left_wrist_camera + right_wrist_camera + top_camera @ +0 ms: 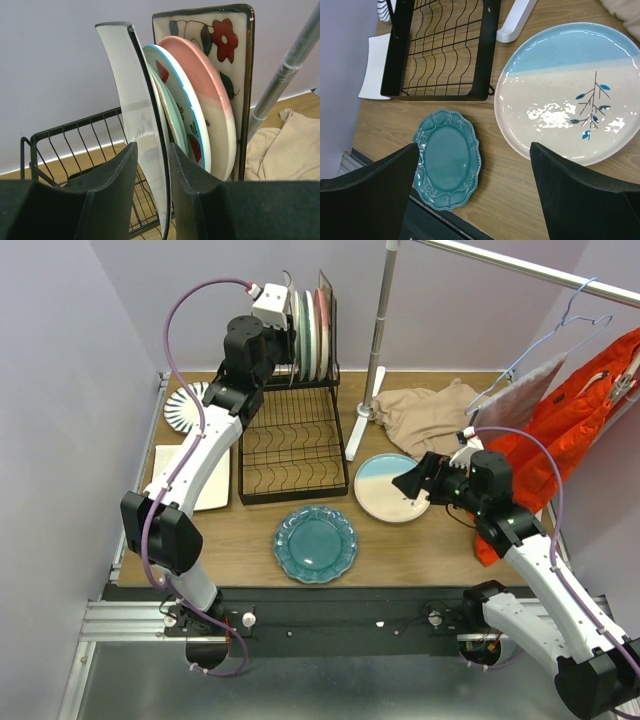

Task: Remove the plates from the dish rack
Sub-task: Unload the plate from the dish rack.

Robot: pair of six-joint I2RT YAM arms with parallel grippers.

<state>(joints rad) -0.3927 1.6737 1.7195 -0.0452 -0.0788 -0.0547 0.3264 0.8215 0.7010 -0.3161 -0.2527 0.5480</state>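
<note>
The black wire dish rack [292,455] holds several plates upright in its upper basket. In the left wrist view my left gripper [152,147] straddles the front one, a white plate with a dark rim [135,90], but has not yet closed on it. Behind it stand a red-fruit plate [180,90], a cream-pink plate [210,90] and a square floral plate [235,45]. On the table lie a scalloped teal plate [315,543], a cream-blue plate [392,487] and a striped plate [185,405]. My right gripper [408,483] hangs open over the cream-blue plate's right edge, holding nothing.
A white rectangular dish [205,480] lies left of the rack. The metal clothes-rail stand [378,340] rises just right of the rack. Beige cloth [430,415] lies behind the cream-blue plate, and an orange garment [580,410] hangs at the far right.
</note>
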